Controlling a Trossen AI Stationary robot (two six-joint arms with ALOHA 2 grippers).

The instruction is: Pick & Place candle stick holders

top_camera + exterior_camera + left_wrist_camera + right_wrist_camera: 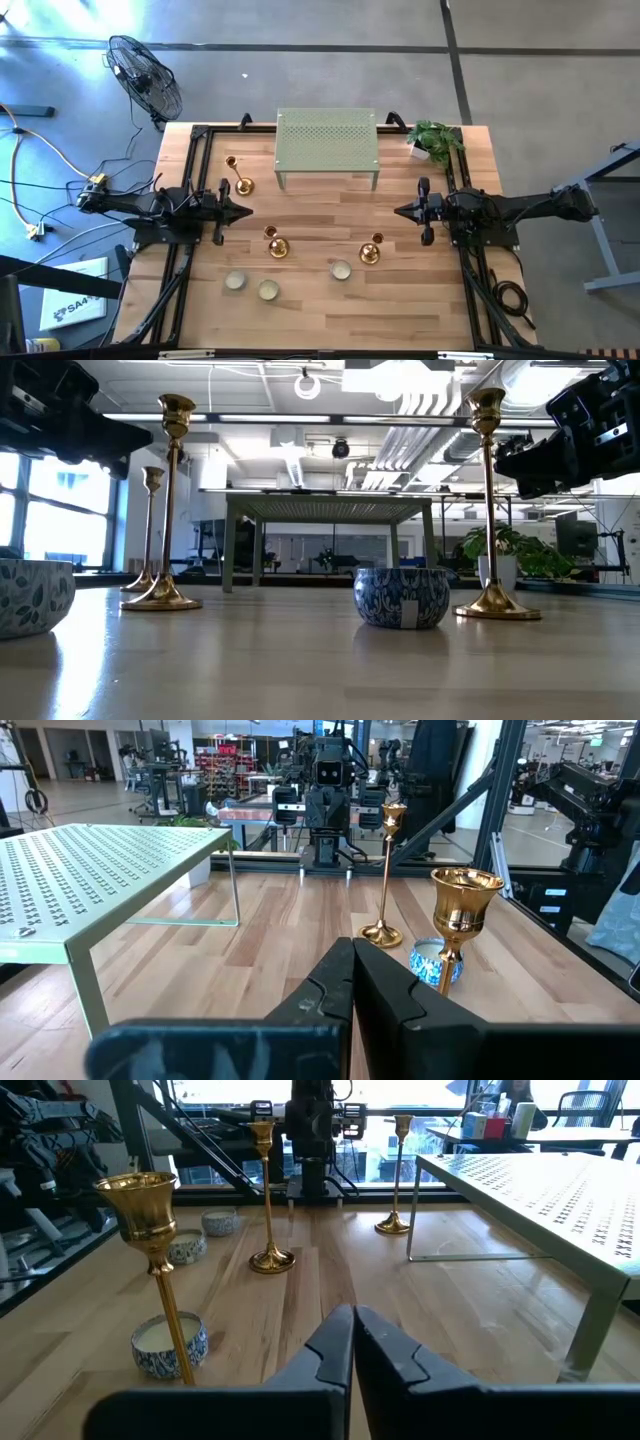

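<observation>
Three shiny gold candlesticks stand upright on their round bases on the wooden table: one far left (238,182), near the shelf's left leg, one in the middle (276,246) and one to the right (371,251). In the low view they show as the far one (150,530), the middle one (174,500) and the right one (490,510). My left gripper (246,211) is shut and empty, hovering left of the middle candlestick (460,920). My right gripper (400,211) is shut and empty, hovering beyond the right candlestick (155,1250).
A pale green perforated metal shelf (327,145) stands at the table's far middle. A potted plant (435,140) is at the far right. Three blue-patterned candle tins (235,281) (268,290) (341,270) sit toward the near edge. Bare wood lies between the two grippers.
</observation>
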